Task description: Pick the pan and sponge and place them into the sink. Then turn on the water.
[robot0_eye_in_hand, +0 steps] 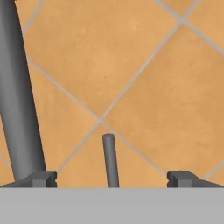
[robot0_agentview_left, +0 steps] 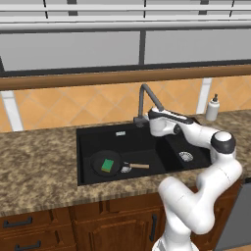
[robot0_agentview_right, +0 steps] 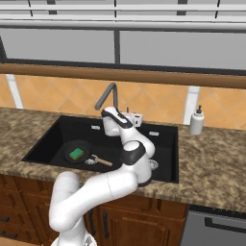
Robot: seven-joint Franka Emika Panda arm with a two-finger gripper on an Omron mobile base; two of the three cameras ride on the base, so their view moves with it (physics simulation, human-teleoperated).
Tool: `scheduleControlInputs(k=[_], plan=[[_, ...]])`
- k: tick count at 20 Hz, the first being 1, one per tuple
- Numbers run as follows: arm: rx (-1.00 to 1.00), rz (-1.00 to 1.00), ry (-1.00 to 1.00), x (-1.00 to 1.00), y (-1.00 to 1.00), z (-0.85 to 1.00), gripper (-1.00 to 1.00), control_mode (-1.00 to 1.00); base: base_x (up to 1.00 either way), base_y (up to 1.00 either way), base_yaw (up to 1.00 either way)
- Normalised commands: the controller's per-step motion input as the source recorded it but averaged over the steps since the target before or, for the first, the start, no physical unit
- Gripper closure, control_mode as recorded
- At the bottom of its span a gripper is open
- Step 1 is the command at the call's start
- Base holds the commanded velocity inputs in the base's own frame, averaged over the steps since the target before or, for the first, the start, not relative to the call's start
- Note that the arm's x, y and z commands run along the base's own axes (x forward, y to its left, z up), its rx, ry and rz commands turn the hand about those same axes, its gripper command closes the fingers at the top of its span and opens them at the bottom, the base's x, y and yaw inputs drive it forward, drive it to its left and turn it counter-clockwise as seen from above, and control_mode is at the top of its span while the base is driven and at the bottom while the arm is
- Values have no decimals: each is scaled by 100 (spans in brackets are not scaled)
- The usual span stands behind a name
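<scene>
The black pan (robot0_agentview_left: 96, 162) (robot0_agentview_right: 67, 150) lies in the wide basin of the black sink (robot0_agentview_left: 132, 144) (robot0_agentview_right: 161, 144), its wooden handle pointing right. The green sponge (robot0_agentview_left: 107, 165) (robot0_agentview_right: 76, 154) rests inside the pan. My gripper (robot0_eye_in_hand: 112, 177) (robot0_agentview_left: 149, 120) is open at the back of the sink, facing the tiled wall. A thin grey faucet lever (robot0_eye_in_hand: 109, 159) stands upright between the fingertips (robot0_eye_in_hand: 41, 178) without touching them. The dark gooseneck faucet (robot0_eye_in_hand: 17, 100) (robot0_agentview_left: 143, 98) (robot0_agentview_right: 109, 93) rises just left of the gripper. Water is out of view at the spout.
A white soap dispenser (robot0_agentview_left: 212, 108) (robot0_agentview_right: 196, 121) stands on the speckled counter right of the sink. The narrow basin shows a silver drain (robot0_agentview_left: 186, 156). The orange tiled wall is close ahead of the hand. My arm arches over the sink's right half.
</scene>
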Motion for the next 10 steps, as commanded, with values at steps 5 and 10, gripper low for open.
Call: scheduleControlInputs(k=[5,10], plan=[[0,0,0,12,0,0,-100,-100,0,0,0],[0,0,0,9,0,0,-100,-100,0,0,0]])
